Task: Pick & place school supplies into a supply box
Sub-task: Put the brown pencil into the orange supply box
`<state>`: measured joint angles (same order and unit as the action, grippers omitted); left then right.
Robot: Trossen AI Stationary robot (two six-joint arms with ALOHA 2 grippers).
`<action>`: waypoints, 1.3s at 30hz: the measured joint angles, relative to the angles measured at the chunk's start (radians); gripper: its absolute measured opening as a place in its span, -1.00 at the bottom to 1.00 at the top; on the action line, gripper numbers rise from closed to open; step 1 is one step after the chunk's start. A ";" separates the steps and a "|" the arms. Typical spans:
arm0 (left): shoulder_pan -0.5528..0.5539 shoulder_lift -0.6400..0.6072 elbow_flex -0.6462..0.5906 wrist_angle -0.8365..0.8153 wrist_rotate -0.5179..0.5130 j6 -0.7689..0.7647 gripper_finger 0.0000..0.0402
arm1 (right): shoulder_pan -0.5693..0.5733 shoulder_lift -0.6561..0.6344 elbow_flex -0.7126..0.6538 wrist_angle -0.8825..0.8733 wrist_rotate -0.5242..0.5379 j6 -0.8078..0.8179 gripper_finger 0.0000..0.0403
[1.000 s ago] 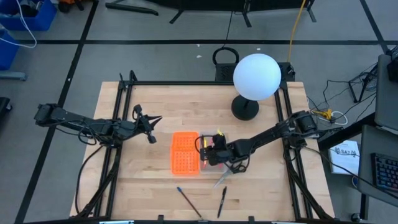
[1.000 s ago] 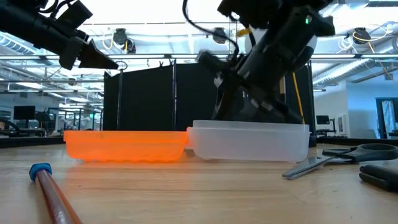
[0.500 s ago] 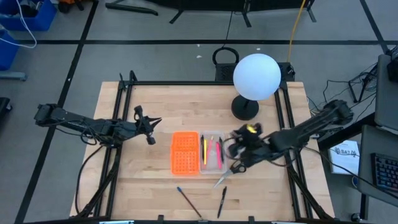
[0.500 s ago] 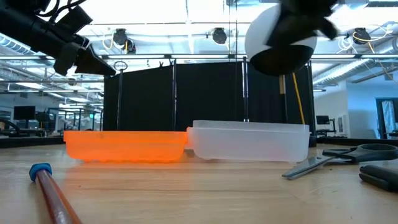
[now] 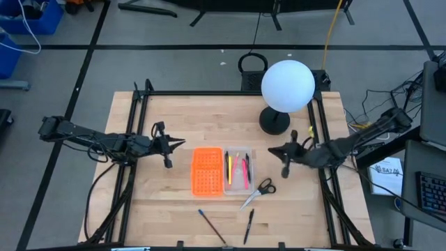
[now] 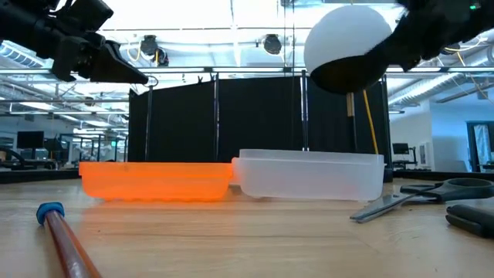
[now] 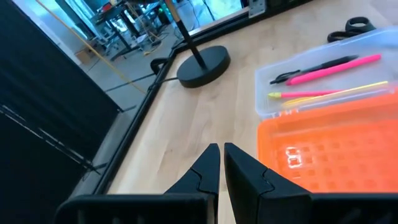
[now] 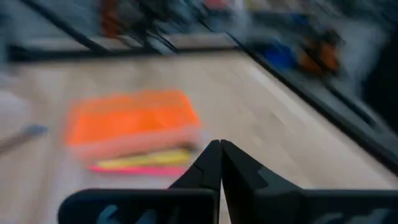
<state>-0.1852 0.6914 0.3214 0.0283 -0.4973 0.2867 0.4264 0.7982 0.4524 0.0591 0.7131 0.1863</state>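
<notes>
High view: a wooden surface with two dark arms reaching in from either side. The right hand hangs above the surface, just right of the supply box, its fingers pressed together and holding nothing. The left hand waits left of the box's orange perforated lid, fingers nearly closed and empty. Inside the clear tray lie a yellow pencil, two pink pens and two dark pens. Scissors with black handles rest on the surface just beside the tray's near right corner. Nearer the front edge lie a brown pencil with a blue cap and a black pen. A white globe lamp stands at the back.
</notes>
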 joint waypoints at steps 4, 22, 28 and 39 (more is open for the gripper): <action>0.000 0.000 0.000 -0.001 0.000 0.009 -0.85 | -0.053 -0.149 -0.161 0.287 -0.256 -0.188 -1.00; 0.001 0.000 0.000 -0.002 0.000 -0.150 -0.85 | -0.178 -0.305 -0.323 0.385 -0.457 -0.226 -1.00; -0.052 0.049 0.023 -0.051 0.044 -0.192 -0.85 | -0.178 -0.304 -0.323 0.385 -0.457 -0.226 -1.00; -0.215 0.493 0.529 -0.456 0.032 -0.396 -0.85 | -0.177 -0.305 -0.323 0.385 -0.457 -0.366 -1.00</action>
<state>-0.4001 1.1847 0.8501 -0.4281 -0.4654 -0.1096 0.2493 0.4934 0.1295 0.4446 0.2562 -0.1798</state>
